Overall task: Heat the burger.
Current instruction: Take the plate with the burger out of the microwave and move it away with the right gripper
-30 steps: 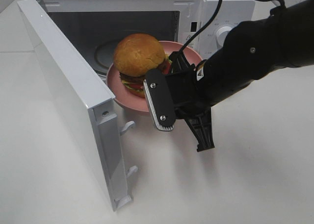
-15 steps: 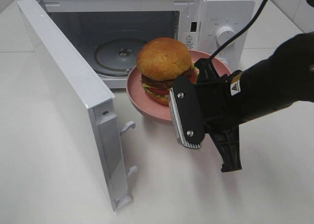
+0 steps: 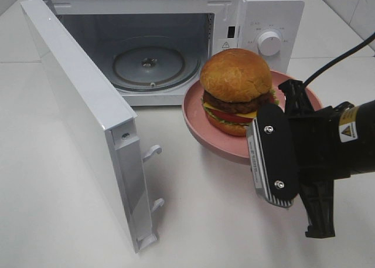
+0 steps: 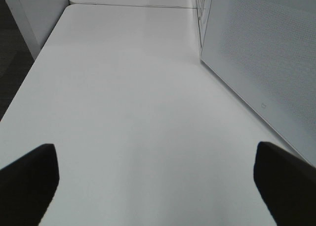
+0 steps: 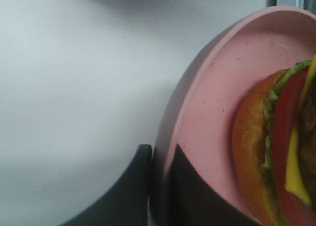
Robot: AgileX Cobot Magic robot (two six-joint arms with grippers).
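Exterior high view: you have the white table surface (image 3: 64, 221) under everything. On it sits the white boxy microwave oven (image 3: 258, 10), its white hinged door (image 3: 88, 121) swung fully open toward the left side of the view, two latch hooks showing on its free edge. Inside the cavity, the round glass turntable (image 3: 149, 63) lies bare. A white round control knob (image 3: 270, 44) sits on the front panel, to the right of the cavity.

Your right arm, black (image 3: 351, 139), enters from the right edge. Its right gripper (image 3: 287, 127) clamps the near-right rim of the pink round shallow plate (image 3: 199, 118); one broad finger with a ribbed pad faces the camera, the other lies behind the rim.

The plate is outside the oven, just in front of the control panel, right of the open cavity. You cannot tell whether it rests on the table or hangs above it. The tall burger with glossy golden-brown domed bun, dark patty, red and yellow layers (image 3: 236, 92) stands upright at the plate's middle.

Right wrist view: plate rim (image 5: 173, 132) is pinched between the two dark fingers (image 5: 126, 196); burger (image 5: 266, 157) is close beside them.

Left wrist view: left gripper (image 4: 157, 179) fingers spread wide over bare table (image 4: 128, 97), holding nothing; the microwave door (image 4: 261, 53) is near.
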